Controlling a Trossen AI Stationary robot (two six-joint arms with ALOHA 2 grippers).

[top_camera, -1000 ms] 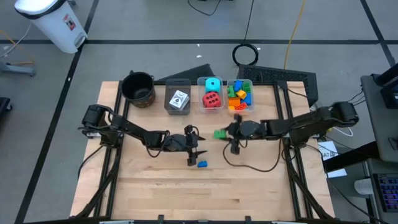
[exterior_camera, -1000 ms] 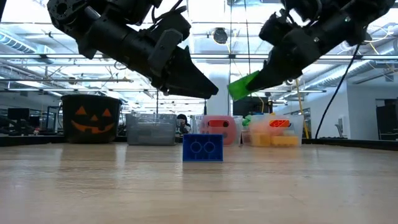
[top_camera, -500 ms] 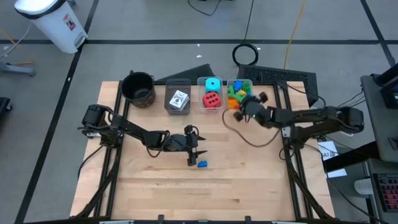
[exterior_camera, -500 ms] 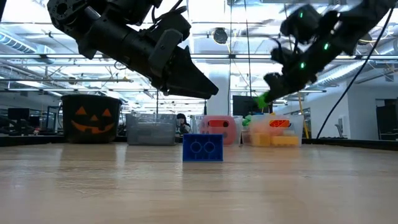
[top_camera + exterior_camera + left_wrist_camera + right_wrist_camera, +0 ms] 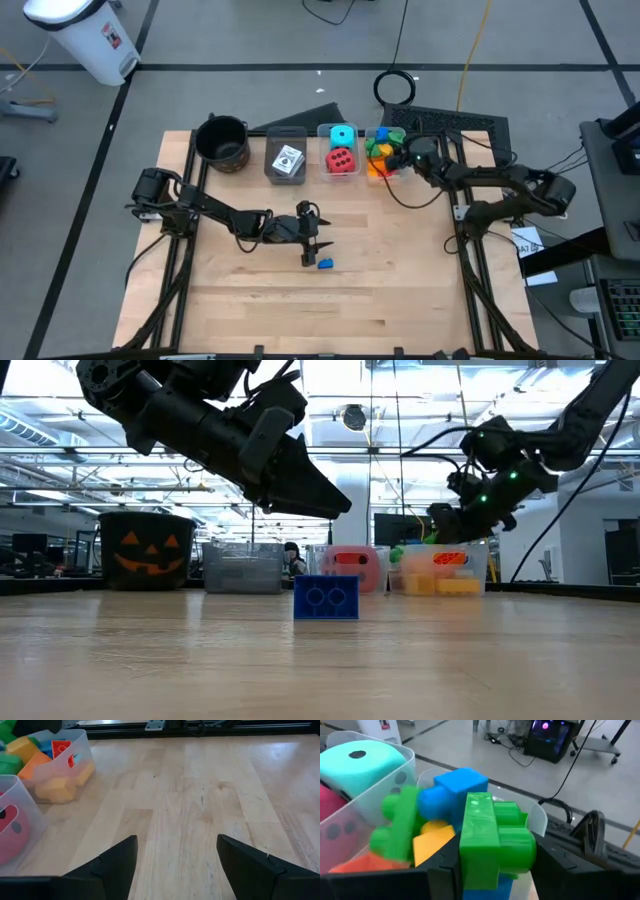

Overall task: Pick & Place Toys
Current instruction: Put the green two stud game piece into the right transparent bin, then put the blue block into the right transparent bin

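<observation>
A chunky green plastic brick (image 5: 492,837) sits clamped between the fingers of the right gripper (image 5: 402,157), held above the clear plastic bin of mixed bricks (image 5: 385,176) at the far right end of the row of containers. Under it in that bin lie blue, green, yellow and orange bricks (image 5: 427,822).

The next clear bin to the left (image 5: 341,176) holds a red dotted cube (image 5: 341,160) and a cyan dotted cube (image 5: 342,135). Left of that stands a grey plastic bin (image 5: 272,170) with a small white square card (image 5: 288,160) in it, and at the far left corner of the wooden surface (image 5: 250,290) a black round pot (image 5: 223,141), which from table height shows an orange pumpkin face.

One small blue plastic brick (image 5: 325,263) lies alone near the middle of the surface. The left gripper (image 5: 310,250) hangs just beside it, raised off the wood, its fingers spread apart and holding nothing.
</observation>
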